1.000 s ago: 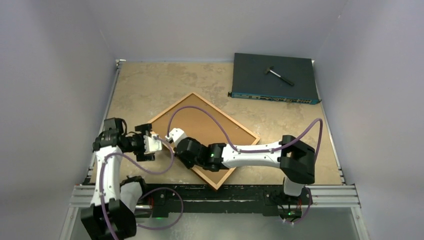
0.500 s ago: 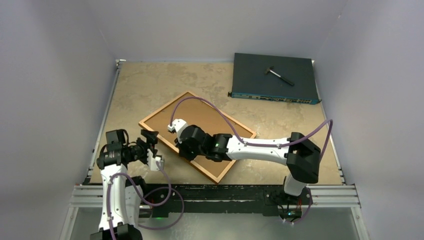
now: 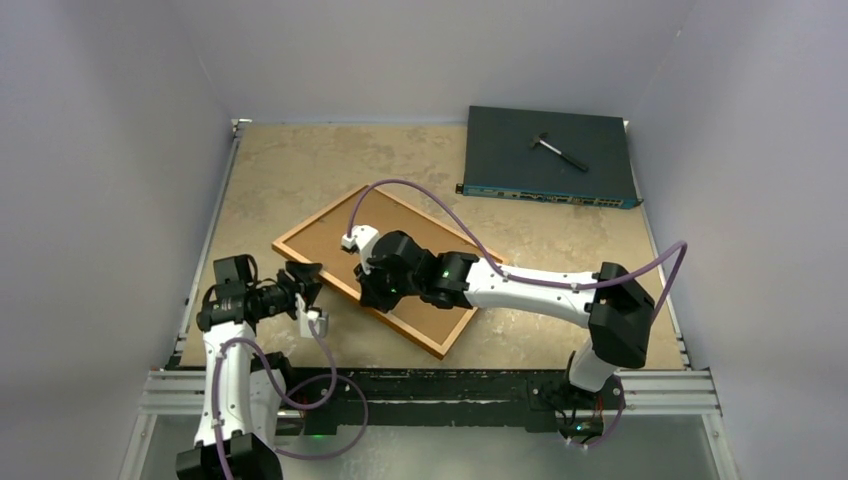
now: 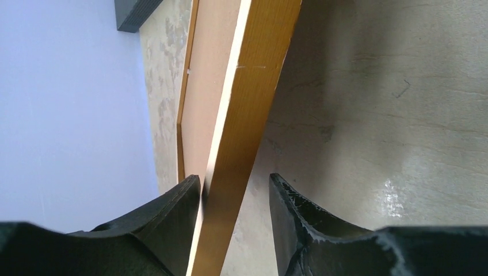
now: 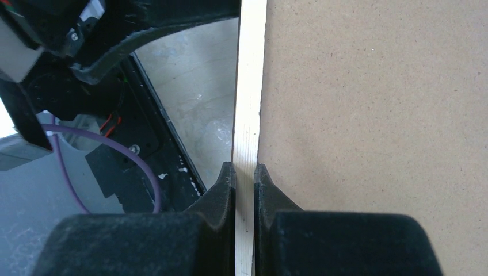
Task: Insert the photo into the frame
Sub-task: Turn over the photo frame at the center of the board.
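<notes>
The right tool (image 5: 244,179) is seen clamped on the frame (image 5: 248,98). In the right wrist view its two black fingers (image 5: 221,192) are pressed against either face of the pale, thin rail, with no gap left beside the wood. The plain brown backing board (image 5: 374,115) is shown just beside that rail, filling the frame's opening. From above, the right arm (image 3: 530,290) is stretched leftward across the board, and the grip is placed on the frame's near-left side.

The left tool (image 4: 235,179) is held apart. In the left wrist view the orange-brown rail is seen passing between its fingers. One finger lies against or just beside the rail, and which of the two cannot be told. The other is clearly separated from the rail by a strip of bare counter (image 4: 374,115). In the overhead view this tool is found at the same near-left side of the frame, close to its left corner and near the right tool.

The frame is laid diagonally near the middle of the counter, with the backing board facing up and one corner pointed at the far wall. The gripped side is raised off the counter. Well apart from it, at the far right corner, a dark flat electronics box (image 3: 545,155) is placed, and a small hammer (image 3: 558,152) is rested on its top.
</notes>
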### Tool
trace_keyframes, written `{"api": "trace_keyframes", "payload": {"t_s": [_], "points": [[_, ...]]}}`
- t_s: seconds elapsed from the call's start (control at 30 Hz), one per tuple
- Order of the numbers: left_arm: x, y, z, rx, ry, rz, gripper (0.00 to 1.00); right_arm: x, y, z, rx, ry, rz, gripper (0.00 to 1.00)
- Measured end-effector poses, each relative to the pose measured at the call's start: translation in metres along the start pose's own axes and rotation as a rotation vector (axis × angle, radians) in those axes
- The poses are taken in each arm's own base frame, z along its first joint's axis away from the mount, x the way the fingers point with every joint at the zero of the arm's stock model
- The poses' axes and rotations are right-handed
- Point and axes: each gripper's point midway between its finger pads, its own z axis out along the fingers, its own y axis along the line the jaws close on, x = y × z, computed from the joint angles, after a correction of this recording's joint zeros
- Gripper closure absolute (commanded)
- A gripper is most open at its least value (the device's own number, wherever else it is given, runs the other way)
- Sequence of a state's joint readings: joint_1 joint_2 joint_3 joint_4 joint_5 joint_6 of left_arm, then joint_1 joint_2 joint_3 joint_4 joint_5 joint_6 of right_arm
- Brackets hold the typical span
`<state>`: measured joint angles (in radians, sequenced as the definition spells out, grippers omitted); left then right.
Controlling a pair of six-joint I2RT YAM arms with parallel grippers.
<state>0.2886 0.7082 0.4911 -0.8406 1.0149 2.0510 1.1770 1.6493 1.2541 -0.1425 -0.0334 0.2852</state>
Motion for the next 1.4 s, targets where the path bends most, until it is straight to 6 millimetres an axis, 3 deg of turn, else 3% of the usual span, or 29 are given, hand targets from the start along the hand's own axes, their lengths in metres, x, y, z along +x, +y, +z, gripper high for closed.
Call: {"api": "trace_keyframes", "payload": {"t_s": [0.1, 0.2, 0.27, 0.43, 0.5, 0.53, 0.7, 0.83, 0.93, 1.17, 1.4], "points": [[0.000, 0.002, 0.002, -0.003, -0.009, 0.004, 0.56, -0.006, 0.005, -0.003, -0.019, -0.003, -0.003, 1.00], [0.000, 0.005, 0.003, -0.010, -0.017, 0.018, 0.67, -0.011, 0.010, -0.006, -0.040, -0.004, -0.005, 0.98], [-0.001, 0.007, 0.003, -0.018, -0.022, 0.029, 0.73, -0.012, 0.012, -0.007, -0.046, -0.001, -0.008, 0.83], [-0.001, 0.015, 0.003, -0.036, -0.023, 0.063, 0.89, -0.017, 0.008, -0.010, -0.037, -0.010, -0.017, 0.64], [-0.002, 0.016, 0.003, -0.039, -0.023, 0.071, 0.95, -0.024, 0.006, -0.015, -0.033, -0.031, -0.029, 0.45], [-0.002, 0.017, 0.003, -0.042, -0.022, 0.076, 0.98, -0.029, 0.005, -0.019, -0.029, -0.046, -0.036, 0.32], [-0.003, 0.021, 0.001, -0.049, -0.018, 0.091, 1.00, -0.073, 0.006, -0.051, 0.004, -0.168, -0.117, 0.02], [-0.005, 0.032, -0.004, -0.057, -0.013, 0.106, 1.00, -0.088, 0.006, -0.078, 0.036, -0.228, -0.238, 0.01], [-0.007, 0.046, -0.009, -0.062, -0.011, 0.115, 1.00, -0.081, 0.015, -0.088, 0.068, -0.236, -0.368, 0.01], [-0.010, 0.062, -0.018, -0.050, 0.008, 0.111, 1.00, -0.031, 0.013, -0.077, 0.114, -0.124, -0.585, 0.02], [-0.011, 0.060, -0.019, -0.040, 0.008, 0.096, 1.00, -0.040, -0.011, -0.075, 0.254, -0.119, -0.675, 0.09]]}}
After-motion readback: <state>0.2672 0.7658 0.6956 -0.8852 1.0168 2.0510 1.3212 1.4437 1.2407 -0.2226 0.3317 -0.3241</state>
